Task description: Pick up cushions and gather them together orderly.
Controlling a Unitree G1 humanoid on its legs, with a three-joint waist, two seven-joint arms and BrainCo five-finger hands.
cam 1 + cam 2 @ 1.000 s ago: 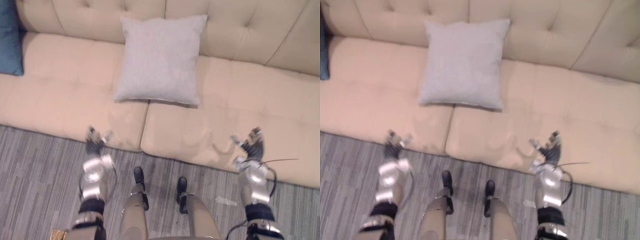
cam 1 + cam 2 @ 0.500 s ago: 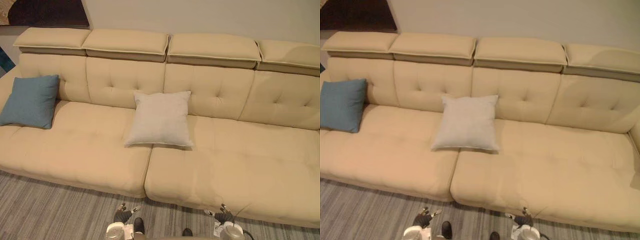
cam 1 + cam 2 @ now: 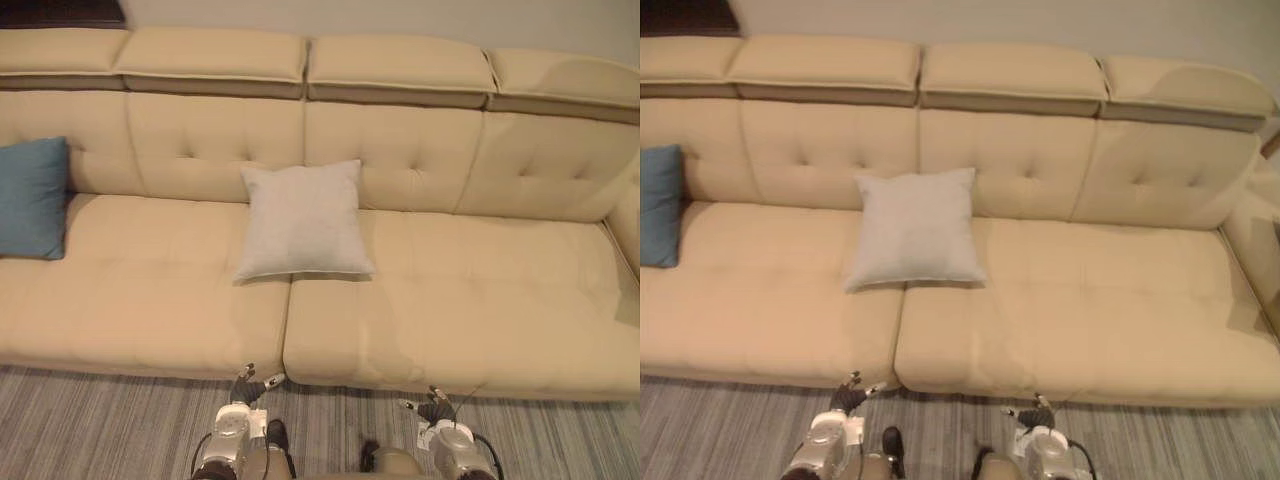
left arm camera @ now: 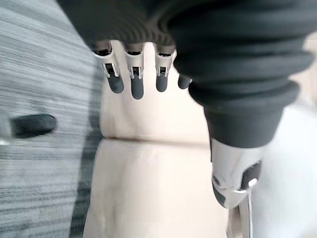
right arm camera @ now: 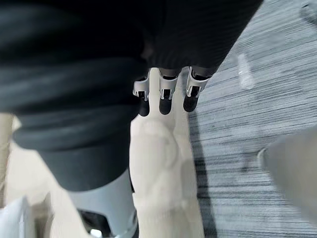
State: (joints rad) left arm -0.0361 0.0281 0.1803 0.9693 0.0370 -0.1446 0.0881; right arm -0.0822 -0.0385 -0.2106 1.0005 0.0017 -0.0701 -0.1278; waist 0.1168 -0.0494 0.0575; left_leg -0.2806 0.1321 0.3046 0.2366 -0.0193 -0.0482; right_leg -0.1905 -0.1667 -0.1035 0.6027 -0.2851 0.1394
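1. Your cream tufted sofa (image 3: 480, 290) spans the room against a pale wall (image 3: 400, 18), with striped grey carpet (image 3: 90, 425) in front.
2. The grey cushion (image 3: 303, 220) leans mid-sofa over the seat seam. The blue cushion (image 3: 30, 198) sits far left, well apart.
3. Your left hand (image 3: 246, 386) and right hand (image 3: 433, 411) hang near the sofa's front edge, fingers straight, holding nothing.

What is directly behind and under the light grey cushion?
The light grey cushion leans against the sofa backrest, its base across the seat seam. Whatever lies beneath or behind it is covered.
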